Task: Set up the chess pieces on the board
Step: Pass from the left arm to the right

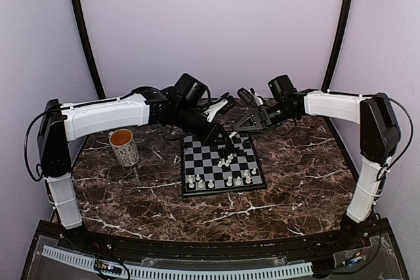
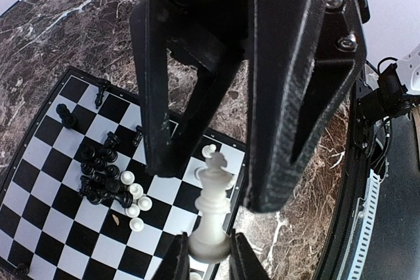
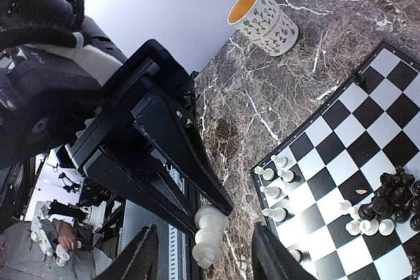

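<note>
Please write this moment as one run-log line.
left gripper: shut on tall white piece | right gripper: jaws open either side of it | board: black pieces clumped mid-board

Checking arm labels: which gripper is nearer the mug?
Left. The left gripper holds a white piece right of the mug; the right gripper, open, faces it from farther right.

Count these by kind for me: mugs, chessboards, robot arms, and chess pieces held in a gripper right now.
mug: 1
chessboard: 1
robot arms: 2 (left arm, right arm)
chess pieces held: 1, a white piece in the left gripper
Total: 5
</note>
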`<act>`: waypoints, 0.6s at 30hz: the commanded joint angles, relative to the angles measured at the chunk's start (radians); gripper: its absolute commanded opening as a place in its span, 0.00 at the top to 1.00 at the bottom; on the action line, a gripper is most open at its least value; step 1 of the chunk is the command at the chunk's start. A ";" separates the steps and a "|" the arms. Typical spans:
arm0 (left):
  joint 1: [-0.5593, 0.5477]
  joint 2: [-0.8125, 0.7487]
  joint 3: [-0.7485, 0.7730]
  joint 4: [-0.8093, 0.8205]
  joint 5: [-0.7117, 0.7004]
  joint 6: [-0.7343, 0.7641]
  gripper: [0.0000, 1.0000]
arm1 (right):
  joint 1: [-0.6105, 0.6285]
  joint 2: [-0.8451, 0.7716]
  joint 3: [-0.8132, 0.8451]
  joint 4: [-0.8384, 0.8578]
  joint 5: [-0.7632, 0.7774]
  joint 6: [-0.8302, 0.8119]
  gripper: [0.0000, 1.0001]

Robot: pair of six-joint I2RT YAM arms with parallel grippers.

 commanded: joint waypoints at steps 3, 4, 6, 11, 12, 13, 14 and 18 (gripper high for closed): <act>-0.003 -0.008 0.013 0.010 0.018 0.003 0.91 | 0.008 0.011 -0.007 0.049 -0.015 0.030 0.60; -0.003 -0.007 0.014 0.010 0.020 0.002 0.91 | 0.007 0.010 -0.009 0.050 -0.011 0.029 0.62; -0.003 -0.004 0.015 0.008 0.014 0.002 0.91 | 0.008 0.008 -0.013 0.054 -0.004 0.029 0.67; -0.004 -0.004 0.016 0.009 0.011 0.003 0.91 | 0.008 0.010 -0.016 0.055 0.001 0.034 0.68; -0.004 -0.004 0.016 0.010 0.009 0.002 0.91 | 0.010 0.010 -0.018 0.055 0.003 0.035 0.69; -0.005 -0.004 0.018 0.011 0.008 0.001 0.90 | 0.011 0.009 -0.018 0.054 0.005 0.036 0.69; -0.005 -0.004 0.018 0.012 0.008 0.001 0.90 | 0.012 0.009 -0.019 0.054 0.008 0.036 0.69; -0.006 -0.005 0.019 0.016 0.002 0.000 0.90 | 0.014 0.008 -0.026 0.051 0.014 0.030 0.70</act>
